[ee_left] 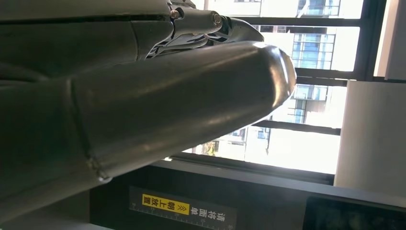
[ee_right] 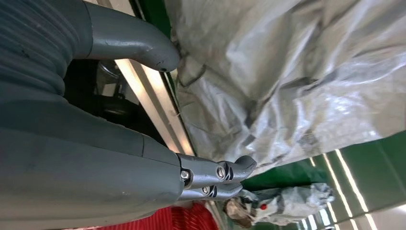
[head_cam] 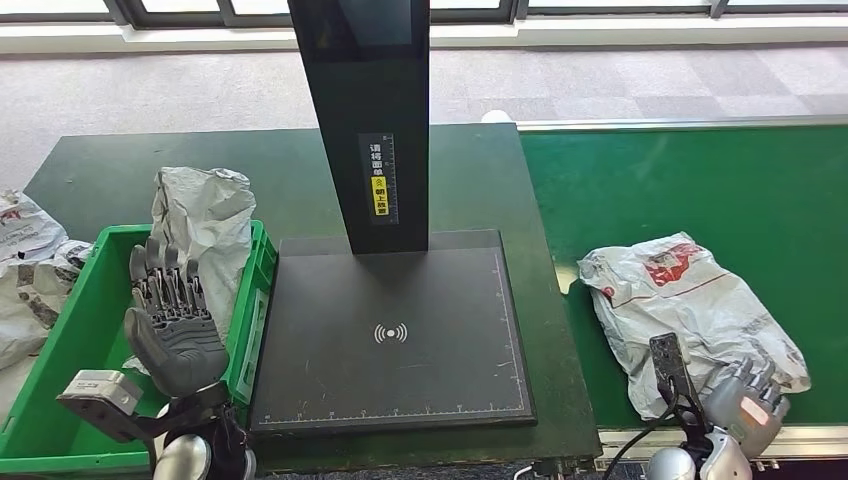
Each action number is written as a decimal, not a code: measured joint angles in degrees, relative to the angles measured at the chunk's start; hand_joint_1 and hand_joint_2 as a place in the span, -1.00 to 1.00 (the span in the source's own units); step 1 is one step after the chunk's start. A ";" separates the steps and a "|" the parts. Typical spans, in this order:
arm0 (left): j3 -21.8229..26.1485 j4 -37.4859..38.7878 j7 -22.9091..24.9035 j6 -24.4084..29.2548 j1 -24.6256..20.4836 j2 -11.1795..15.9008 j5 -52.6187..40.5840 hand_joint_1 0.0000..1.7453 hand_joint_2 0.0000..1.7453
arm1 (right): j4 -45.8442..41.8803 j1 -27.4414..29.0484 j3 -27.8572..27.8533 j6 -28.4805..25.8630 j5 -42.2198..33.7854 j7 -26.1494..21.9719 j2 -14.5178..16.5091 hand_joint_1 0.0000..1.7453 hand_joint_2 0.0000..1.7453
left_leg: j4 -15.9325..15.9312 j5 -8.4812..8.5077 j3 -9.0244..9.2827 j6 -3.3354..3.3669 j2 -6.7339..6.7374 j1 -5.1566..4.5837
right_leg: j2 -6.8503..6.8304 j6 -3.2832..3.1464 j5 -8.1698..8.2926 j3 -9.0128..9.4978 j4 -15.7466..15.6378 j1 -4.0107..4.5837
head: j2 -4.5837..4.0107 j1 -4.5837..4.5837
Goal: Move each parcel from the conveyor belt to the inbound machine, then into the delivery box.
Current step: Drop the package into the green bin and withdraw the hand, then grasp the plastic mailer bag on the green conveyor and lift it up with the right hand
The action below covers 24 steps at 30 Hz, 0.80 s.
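1. One grey plastic mailer bag [head_cam: 690, 315] lies crumpled on the green conveyor belt [head_cam: 700, 190], near its front edge, with a red-and-white label on its upper face. The inbound machine [head_cam: 395, 335], a flat black scan plate with a tall black post, stands just to the bag's left on the dark desk [head_cam: 120, 165].

2. My right hand [head_cam: 745, 395] sits at the bag's near corner. The right wrist view puts the thumb [ee_right: 143, 45] against the wrinkled film and the darker fingers [ee_right: 225, 175] at its lower edge, but I cannot tell whether they have closed on the plastic.

3. My left hand [head_cam: 170, 310] is raised over the green delivery box [head_cam: 60, 330], fingers straight and apart, holding nothing.

4. I judge the bag light, limp and slick; it will sag and fold when lifted. A bunched pinch of film at the near corner looks the surest hold, since a flat press may slide off.

5. A second grey parcel [head_cam: 205, 225] stands slumped against the far end of the box, its top above the rim. More bags [head_cam: 25, 265] lie heaped on the desk left of the box. The scan plate carries no parcel.
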 joint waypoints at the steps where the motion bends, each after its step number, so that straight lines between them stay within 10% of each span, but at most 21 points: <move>1: -0.04 0.47 0.00 0.15 -0.47 0.02 -0.23 -1.00 -1.00 | 1.60 -0.68 -0.87 -0.67 0.22 -0.29 -0.57 -1.00 1.00 | 0.00 0.00 0.00 0.00 0.01 0.00 | 0.00 0.01 0.01 0.01 0.00 0.00 | 0.00 0.00; 24: -2.71 7.23 -0.80 3.76 -4.74 0.52 -2.48 -1.00 -1.00 | 29.86 -21.82 -5.05 -13.86 8.60 -4.42 -7.04 -1.00 1.00 | 0.03 0.08 0.02 0.01 0.21 -0.05 | 0.25 0.11 0.16 0.02 0.05 -0.07 | 0.00 0.00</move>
